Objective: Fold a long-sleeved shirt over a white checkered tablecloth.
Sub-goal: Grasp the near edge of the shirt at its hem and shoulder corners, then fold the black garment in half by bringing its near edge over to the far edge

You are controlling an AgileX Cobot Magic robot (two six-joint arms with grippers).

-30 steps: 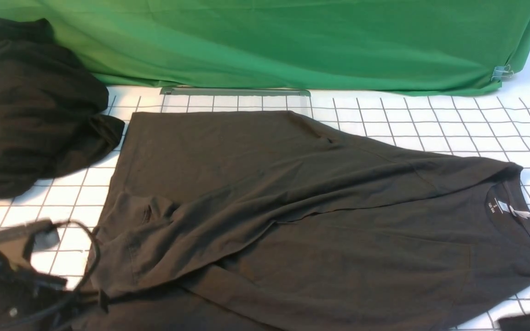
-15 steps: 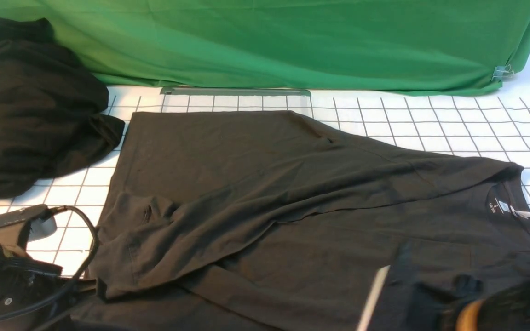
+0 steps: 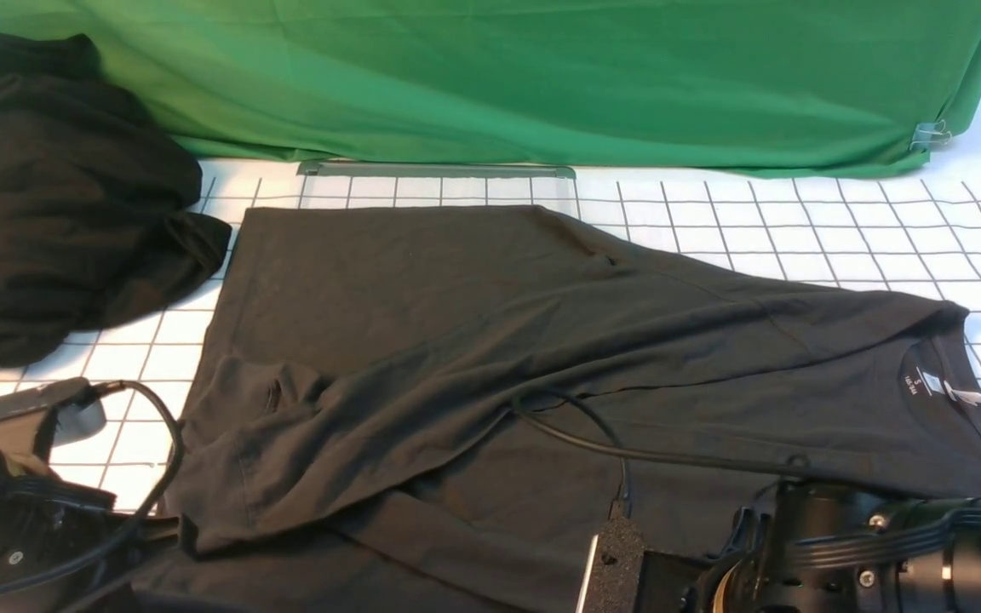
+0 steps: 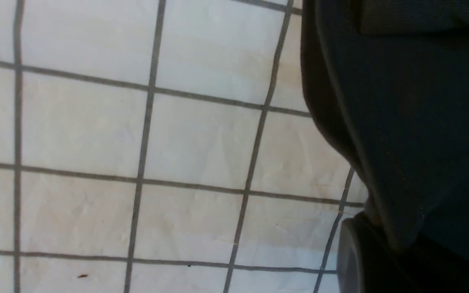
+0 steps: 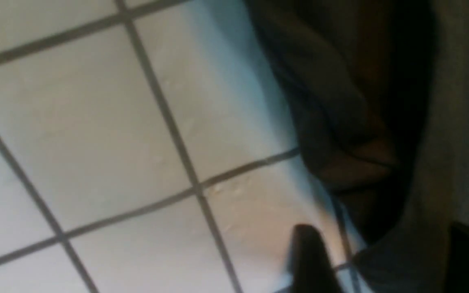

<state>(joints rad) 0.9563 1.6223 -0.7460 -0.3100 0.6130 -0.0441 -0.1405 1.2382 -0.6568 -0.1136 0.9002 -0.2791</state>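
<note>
Early stage, my read: shirt (image 3: 542, 358) flat on the tablecloth (image 3: 797, 221), both sleeves (image 3: 473, 400) laid across the body, body folds not yet done. The left end effector (image 3: 163, 541) sits at the hem corner and the right end effector (image 3: 614, 566) low at the near edge. Shirt spreads ahead of and between the 2. Each wrist view shows cloth edge beside a finger (image 4: 350, 252) (image 5: 307, 256). Clenched or released: left clenched, right open, cannot tell whether it is moving.
</note>
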